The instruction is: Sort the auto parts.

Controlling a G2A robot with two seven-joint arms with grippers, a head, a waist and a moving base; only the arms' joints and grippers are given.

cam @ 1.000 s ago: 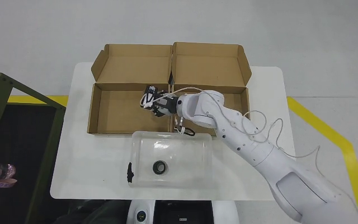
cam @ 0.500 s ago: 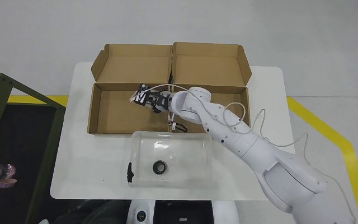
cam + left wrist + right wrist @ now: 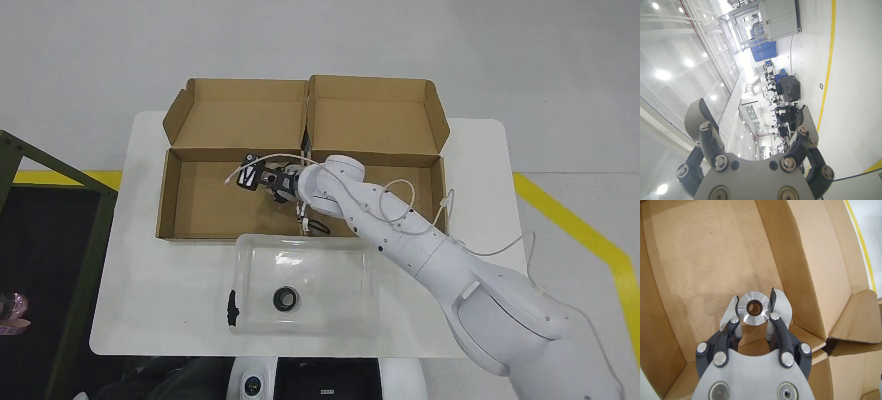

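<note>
My right gripper (image 3: 754,303) is shut on a silver metal ring (image 3: 754,310) with a round hole in its middle, held above the bare floor of the left cardboard box (image 3: 696,262). From above, that gripper (image 3: 250,175) hangs over the right part of the left box (image 3: 205,200). A black ring (image 3: 286,298) lies in the clear plastic bin (image 3: 305,285), and a small black part (image 3: 232,308) sits at the bin's left wall. My left gripper (image 3: 751,113) is open, with nothing between its fingers, and faces the room.
A second open cardboard box (image 3: 415,190) adjoins the left one on the right, partly covered by the arm. Both lids stand open at the back. The white table (image 3: 150,290) has free room to the left of the bin.
The right gripper has carried the silver ring leftward from the wall between the boxes to a spot over the left box. The parts in the bin have not moved.
</note>
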